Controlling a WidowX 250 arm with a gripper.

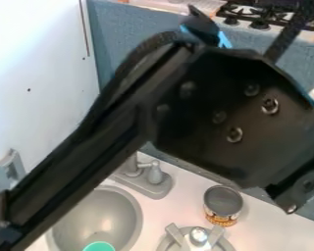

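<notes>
The black robot arm crosses the view from the lower left to the right edge, close to the camera. Below its thick joint, a small metal can stands upright on the white counter, with a grey top and an orange and brown label. To the left of the can is a round grey sink, partly hidden by the arm. A teal round thing lies in the sink at the bottom edge.
A grey faucet rises behind the sink. Below the can sits a grey burner, cut off by the bottom edge. A white wall stands at left, with a grey fixture. Black stove grates are at the upper right.
</notes>
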